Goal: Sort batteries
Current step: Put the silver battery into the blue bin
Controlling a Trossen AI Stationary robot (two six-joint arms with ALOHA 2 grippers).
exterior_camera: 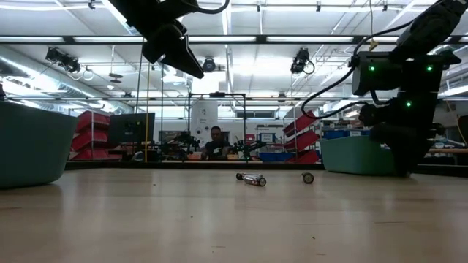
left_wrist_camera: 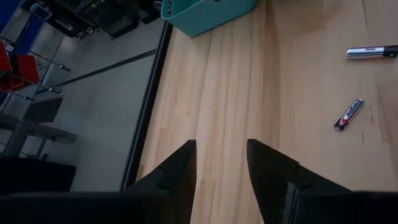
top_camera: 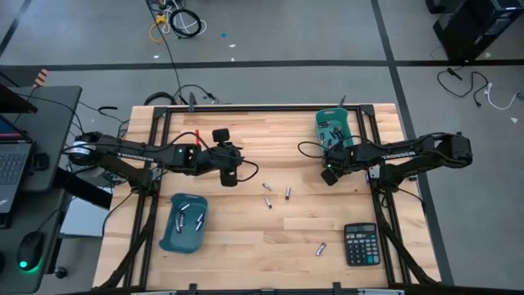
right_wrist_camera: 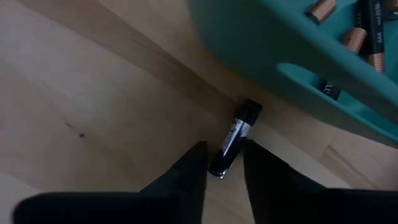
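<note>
Right end effector [right_wrist_camera: 222, 163] straddles a black battery [right_wrist_camera: 234, 137] lying on the worktop [right_wrist_camera: 93, 99] just beside the teal bin [right_wrist_camera: 261, 43]. Fingers [right_wrist_camera: 186, 171] are narrowly apart, one on each side of the cell's near end. I can't tell whether they grip it yet. My read: this is the pick. The cell lies close to the bin wall, so close squarely on its body, lift straight up, then clear the rim before moving over the bin. More cells already lie in that bin.

High view: right end effector [top_camera: 330, 174] sits at the near end of the right bin [top_camera: 336, 124]. Left end effector [top_camera: 230, 175] hangs over mid-worktop, waiting. Loose batteries [top_camera: 268, 201] lie in a small cluster between the arms, with one more [top_camera: 321, 248] just beside the calculator [top_camera: 360, 244]. Left bin [top_camera: 168, 231], holding several cells, sits at the front left. The calculator is well clear of the pick.

Left wrist view: left end effector [left_wrist_camera: 221, 163] is open and empty, above bare worktop. A silver battery [left_wrist_camera: 370, 52] and a small black one [left_wrist_camera: 348, 114] lie well off to one side.

Low view: two loose cells [exterior_camera: 251, 179] lie mid-worktop, and a person sits far behind in the room. The only obstruction I see is the bin wall.
</note>
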